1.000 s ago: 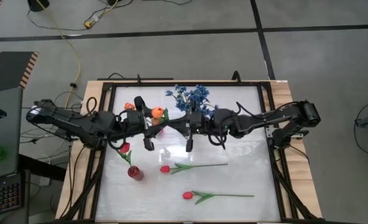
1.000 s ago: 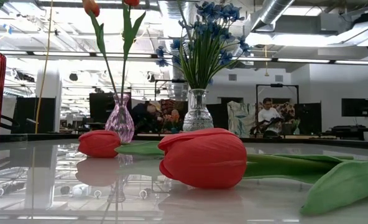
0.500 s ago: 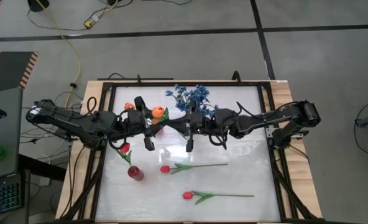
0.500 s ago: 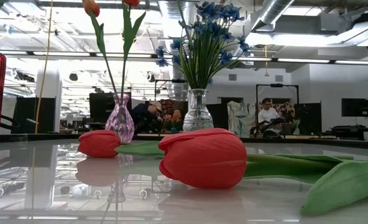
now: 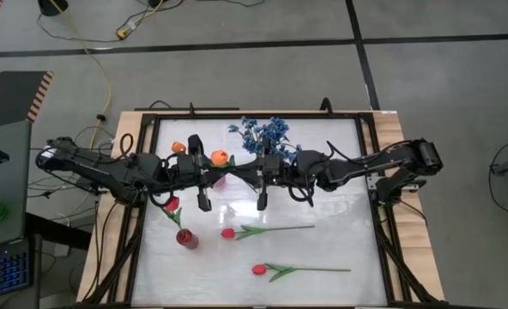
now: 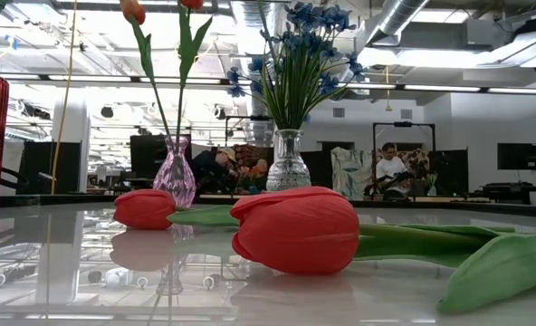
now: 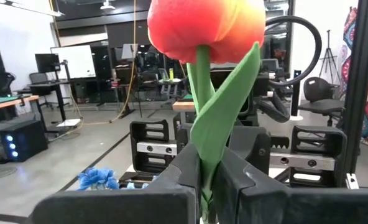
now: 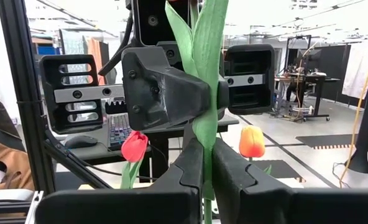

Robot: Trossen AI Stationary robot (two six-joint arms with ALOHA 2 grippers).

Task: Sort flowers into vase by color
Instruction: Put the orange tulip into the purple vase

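We grip one orange tulip (image 7: 204,28) between both hands: left hand (image 7: 204,180) and right hand (image 8: 204,163) closed on its stem, near the pink vase (image 6: 175,174). Blue sprigs (image 6: 295,54) are vased; two red tulips (image 5: 228,233) remain on the worktop (image 5: 340,223).

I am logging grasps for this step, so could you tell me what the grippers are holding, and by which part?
Both the left gripper and the right gripper are closed on the green stem of one orange tulip, below its bud.

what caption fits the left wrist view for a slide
Left gripper shut on an orange tulip by its stem, the right gripper facing it.
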